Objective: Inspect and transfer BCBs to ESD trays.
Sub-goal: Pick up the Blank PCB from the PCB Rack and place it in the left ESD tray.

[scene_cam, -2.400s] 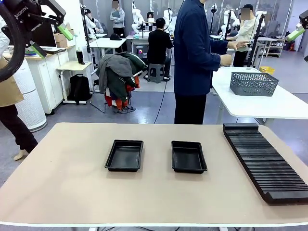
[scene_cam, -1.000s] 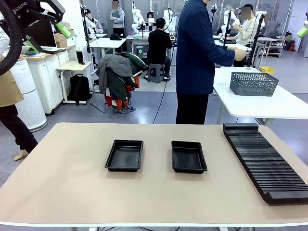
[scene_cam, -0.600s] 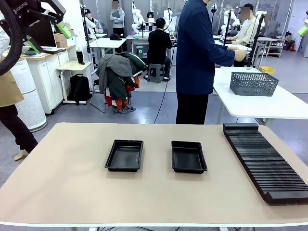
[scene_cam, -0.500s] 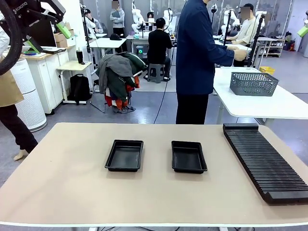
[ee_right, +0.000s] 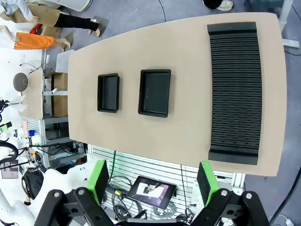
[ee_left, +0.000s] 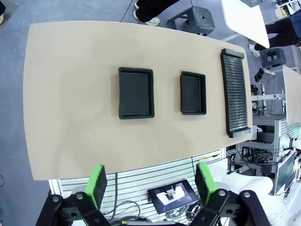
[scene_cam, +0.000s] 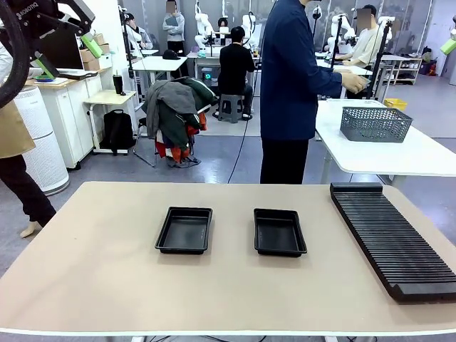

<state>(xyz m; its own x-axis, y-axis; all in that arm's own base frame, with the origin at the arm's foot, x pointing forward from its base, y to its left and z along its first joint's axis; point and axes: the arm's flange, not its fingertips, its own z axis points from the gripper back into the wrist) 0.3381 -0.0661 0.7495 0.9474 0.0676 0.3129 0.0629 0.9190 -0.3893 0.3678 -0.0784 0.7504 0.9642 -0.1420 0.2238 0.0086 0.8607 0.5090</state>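
Note:
Two ESD trays lie side by side mid-table, both with bare floors: the left tray point(scene_cam: 184, 230) point(ee_left: 136, 86) point(ee_right: 108, 92) and the right tray point(scene_cam: 279, 232) point(ee_left: 193, 92) point(ee_right: 155, 92). The BCBs are out of view. My left gripper point(scene_cam: 69, 57) point(ee_left: 152, 183) hangs high above the table's left side, open, nothing between its fingers. My right gripper point(ee_right: 153, 181) is also high up and open with nothing in it. One of its green pads point(scene_cam: 448, 46) pokes in at the top right edge of the front view.
A long black ribbed rack point(scene_cam: 392, 239) point(ee_left: 235, 92) point(ee_right: 235, 92) lies along the table's right side. A person in a dark blue coat point(scene_cam: 288, 78) stands at the far edge, turned toward a white table holding a grey basket point(scene_cam: 375, 122).
The person is still turned right with a hand stretched toward the other table. Both grippers have risen slightly. Trays and rack have not moved.

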